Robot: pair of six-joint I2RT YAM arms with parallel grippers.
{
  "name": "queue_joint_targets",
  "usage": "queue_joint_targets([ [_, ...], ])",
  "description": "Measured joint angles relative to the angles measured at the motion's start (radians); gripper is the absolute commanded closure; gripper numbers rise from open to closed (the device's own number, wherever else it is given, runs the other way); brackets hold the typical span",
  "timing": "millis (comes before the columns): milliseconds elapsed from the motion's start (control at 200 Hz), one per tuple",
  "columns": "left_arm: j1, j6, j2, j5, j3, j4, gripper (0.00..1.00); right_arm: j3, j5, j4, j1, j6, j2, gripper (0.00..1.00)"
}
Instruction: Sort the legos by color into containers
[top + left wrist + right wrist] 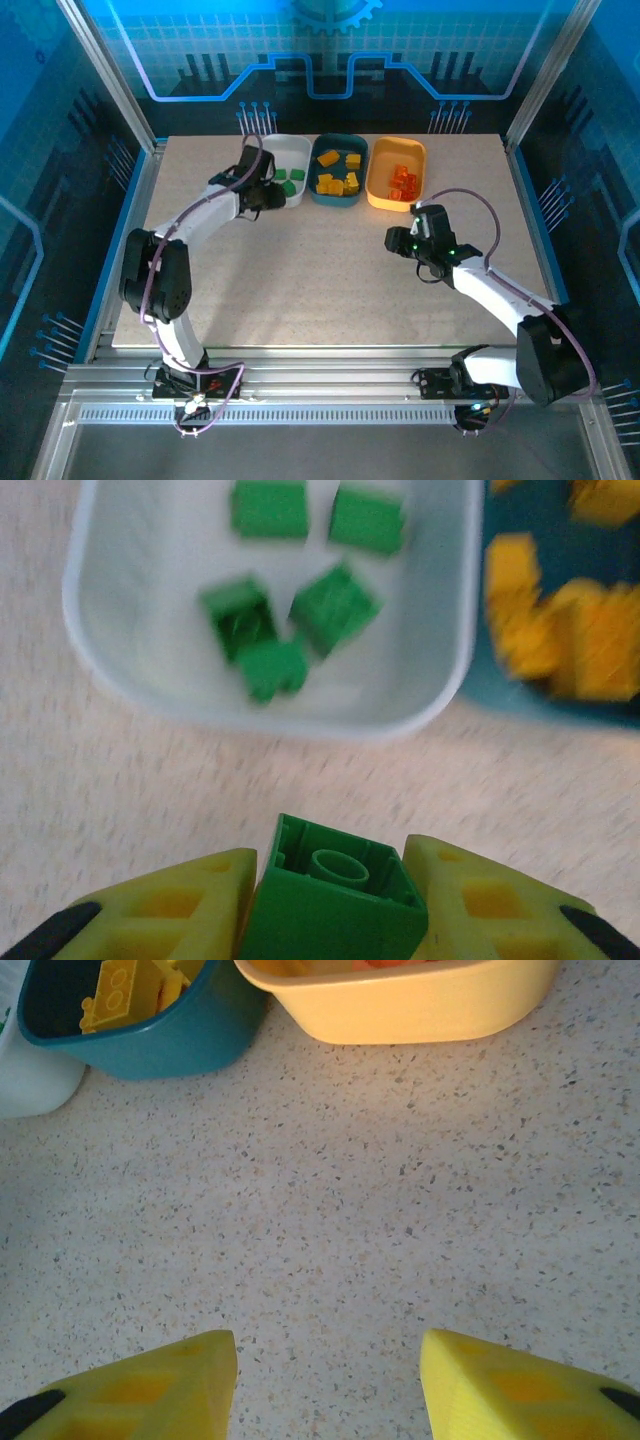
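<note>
The left gripper (331, 872) is clamping a green brick (335, 912) between its yellow fingers (190, 905), and the brick's hollow underside is facing the wrist camera. Just ahead of the fingertips the white tray (270, 718) is sitting on the table (120, 800), holding five loose green bricks (335, 605). The held brick is staying short of that tray's near rim, not over it. It is hanging clear of the table. Ahead and to this gripper's right, the teal tray (530, 702) is showing blurred yellow bricks (575, 630).

The overhead view is giving the whole row. The left gripper (265, 192) is sitting at the near edge of the white tray (290, 148). The teal tray (338, 201) is next on its right, then the orange tray (375, 165) with red bricks (403, 183).

The right gripper (400, 241) is lying near the orange tray, apart from it. Its own camera is showing the right gripper (328, 1360) with fingers spread and bare table between them. The orange tray (400, 1015) is lying straight ahead and the teal tray (160, 1045), with yellow bricks (112, 995), ahead to the left. A corner of the white tray (30, 1085) is showing at the far left.
</note>
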Motion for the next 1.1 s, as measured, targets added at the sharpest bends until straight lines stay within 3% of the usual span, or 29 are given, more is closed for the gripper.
queue_joint_targets([
  [130, 0.018, 0.0, 0.195, 0.013, 0.294, -0.022, 0.64, 0.001, 0.007, -0.001, 0.008, -0.008, 0.007, 0.47],
  [275, 0.027, 0.0, 0.413, 0.026, 0.523, -0.086, 0.45, 0.02, 0.031, -0.012, 0.01, -0.024, 0.007, 0.46],
  [350, 0.027, -0.001, 0.473, 0.037, 0.567, -0.126, 0.37, 0.038, 0.042, -0.023, 0.011, -0.034, 0.007, 0.46],
  [415, 0.027, 0.002, 0.488, 0.045, 0.572, -0.159, 0.16, 0.051, 0.051, -0.032, 0.011, -0.042, 0.006, 0.45],
  [550, 0.027, 0.001, 0.468, 0.066, 0.572, -0.18, 0.11, 0.07, 0.063, -0.065, 0.011, -0.054, -0.008, 0.36],
  [640, 0.027, 0.001, 0.348, 0.083, 0.448, -0.13, 0.01, 0.077, 0.076, -0.084, 0.011, -0.066, -0.053, 0.25],
  [695, 0.026, 0.0, 0.223, 0.089, 0.33, -0.095, 0.01, 0.078, 0.081, -0.094, 0.012, -0.074, -0.094, 0.19],
  [755, 0.026, -0.008, 0.056, 0.089, 0.179, -0.031, 0.01, 0.078, 0.094, -0.1, 0.019, -0.1, -0.148, 0.0],
  [855, 0.017, -0.02, -0.297, 0.061, -0.113, 0.112, 0.01, 0.077, 0.114, -0.092, 0.048, -0.118, -0.27, 0.0],
  [965, -0.034, -0.043, -0.676, -0.063, -0.428, 0.284, 0.01, 0.059, 0.194, -0.005, 0.076, -0.135, -0.356, 0.0],
  [1101, -0.059, -0.051, -0.918, -0.278, -0.787, 0.482, 0.01, 0.063, 0.294, 0.038, 0.061, -0.264, -0.286, 0.0],
])
